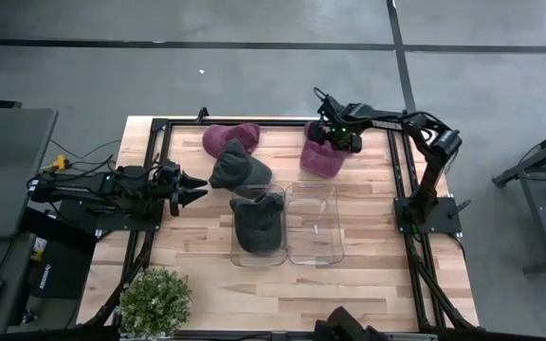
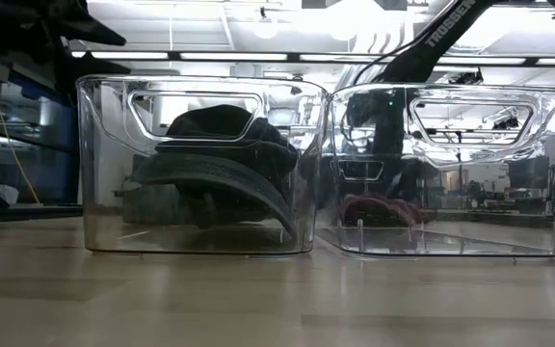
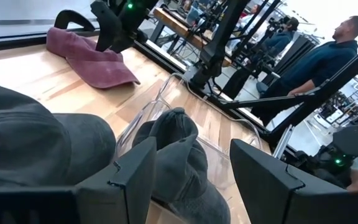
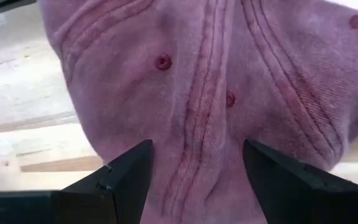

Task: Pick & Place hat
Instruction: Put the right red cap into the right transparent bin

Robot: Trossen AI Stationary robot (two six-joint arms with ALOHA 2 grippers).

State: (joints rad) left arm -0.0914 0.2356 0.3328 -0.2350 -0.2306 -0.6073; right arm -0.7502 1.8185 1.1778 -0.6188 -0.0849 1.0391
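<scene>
The right pincer (image 1: 339, 135) is hovering over a maroon hat (image 1: 319, 157) lying on the far right part of the desk (image 1: 377, 275), its two fingers (image 4: 124, 177) standing apart and straddling the crown seam with nothing between them yet. Seen close in the right wrist view, this hat (image 4: 229, 93) is soft stitched cotton with small eyelets, slumping flat against the wood, so it looks light, floppy and unlikely to slip once pinched; it is no fragile thing. A sensible hold would be a fold of the crown along that raised seam, where the cloth bunches, since the flat brim edge would offer little to bite. Expect it to droop and swing when lifted. The left pincer (image 1: 193, 188) is waiting at the left side of the desk, also spread open and empty, pointing toward a dark grey hat (image 1: 238, 170) lying just beside it. A second maroon hat (image 1: 230, 138) is lying at the far edge, left of the first. Two clear bins are sitting side by side near the middle: the left bin (image 1: 236, 254) is already holding a dark hat (image 1: 258, 222), while the right bin (image 1: 335, 248) looks empty.
</scene>
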